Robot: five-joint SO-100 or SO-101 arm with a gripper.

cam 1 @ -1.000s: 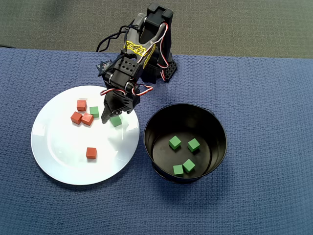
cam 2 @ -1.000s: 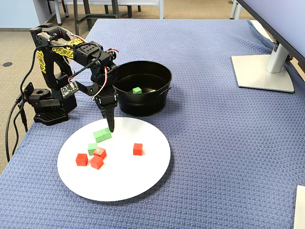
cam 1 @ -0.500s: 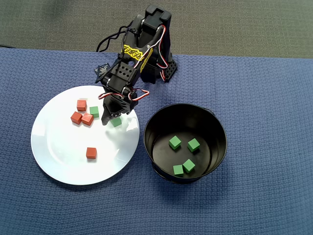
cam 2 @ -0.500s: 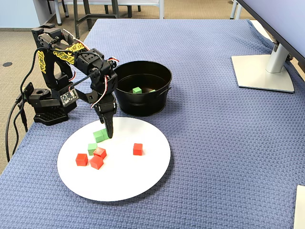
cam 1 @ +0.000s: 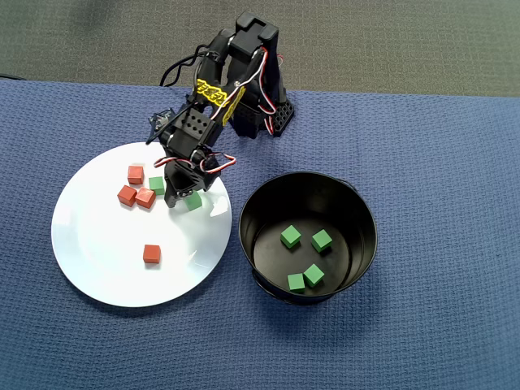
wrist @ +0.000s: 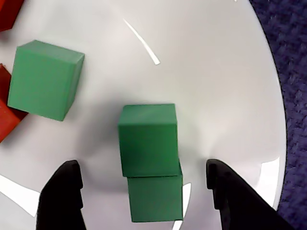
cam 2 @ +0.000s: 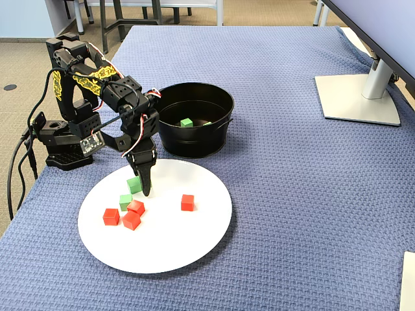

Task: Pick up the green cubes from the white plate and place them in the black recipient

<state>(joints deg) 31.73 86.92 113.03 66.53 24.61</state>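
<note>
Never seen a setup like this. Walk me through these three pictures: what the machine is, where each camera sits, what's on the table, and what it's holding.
It is a small black robot arm ending in a two-finger gripper. One camera looks straight down, one stands beside the table, one rides on the wrist.

On the blue cloth sit a white plate and a black pot already holding four green cubes. The plate carries four red cubes and three green ones: one single and two that sit side by side, touching.

Nothing is held. The jaws stand open on either side of those two.
</note>
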